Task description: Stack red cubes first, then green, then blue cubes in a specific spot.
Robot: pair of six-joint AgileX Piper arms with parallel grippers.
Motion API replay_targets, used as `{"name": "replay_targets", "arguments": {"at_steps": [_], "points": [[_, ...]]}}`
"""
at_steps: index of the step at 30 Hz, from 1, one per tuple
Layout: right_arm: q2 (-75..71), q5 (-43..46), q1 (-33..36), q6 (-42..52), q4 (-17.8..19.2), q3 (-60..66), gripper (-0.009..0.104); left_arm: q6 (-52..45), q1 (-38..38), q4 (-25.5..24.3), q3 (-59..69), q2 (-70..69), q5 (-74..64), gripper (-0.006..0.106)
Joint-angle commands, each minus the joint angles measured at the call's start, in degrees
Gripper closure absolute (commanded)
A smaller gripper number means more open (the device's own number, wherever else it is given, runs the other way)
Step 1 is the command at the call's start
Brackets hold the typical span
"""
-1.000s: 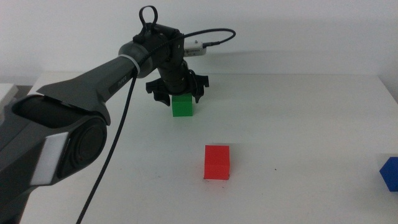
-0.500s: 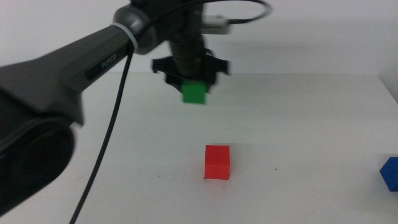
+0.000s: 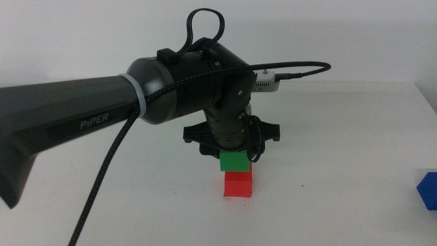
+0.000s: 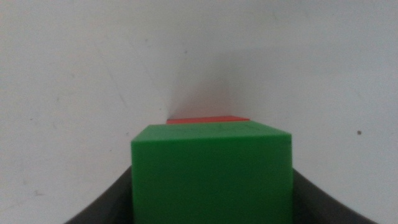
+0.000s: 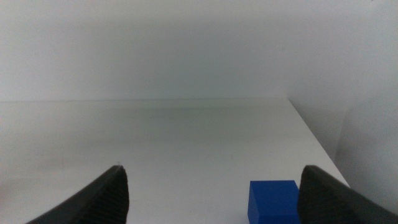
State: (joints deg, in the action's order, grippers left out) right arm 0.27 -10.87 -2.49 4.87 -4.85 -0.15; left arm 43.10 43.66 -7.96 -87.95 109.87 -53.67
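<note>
My left gripper is shut on the green cube, holding it directly over the red cube at the table's middle front. The two cubes look close but not yet in contact. In the left wrist view the green cube fills the space between the dark jaws, with a thin strip of the red cube showing beyond it. The blue cube sits at the table's right edge. The right wrist view shows the blue cube on the table just ahead of my open right gripper, which holds nothing.
The left arm reaches in from the left, its black cable hanging toward the front. White tabletop lies around the cubes, and its right edge runs close to the blue cube.
The left gripper lifted the green cube from the table's back, carried it forward and lowered it to just above the red cube. The red and blue cubes stayed put.
</note>
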Motion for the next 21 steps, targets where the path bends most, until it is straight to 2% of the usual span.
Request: {"name": "replay_targets", "arguments": {"at_steps": [1,21], "points": [[-0.27,0.34,-0.34,0.09,0.26,0.15,0.016,0.84,0.3,0.41,0.06,0.13,2.1,0.082],[-0.27,0.34,-0.34,0.09,0.26,0.15,0.016,0.71,0.3,2.38,0.06,2.99,2.01,0.082]]}}
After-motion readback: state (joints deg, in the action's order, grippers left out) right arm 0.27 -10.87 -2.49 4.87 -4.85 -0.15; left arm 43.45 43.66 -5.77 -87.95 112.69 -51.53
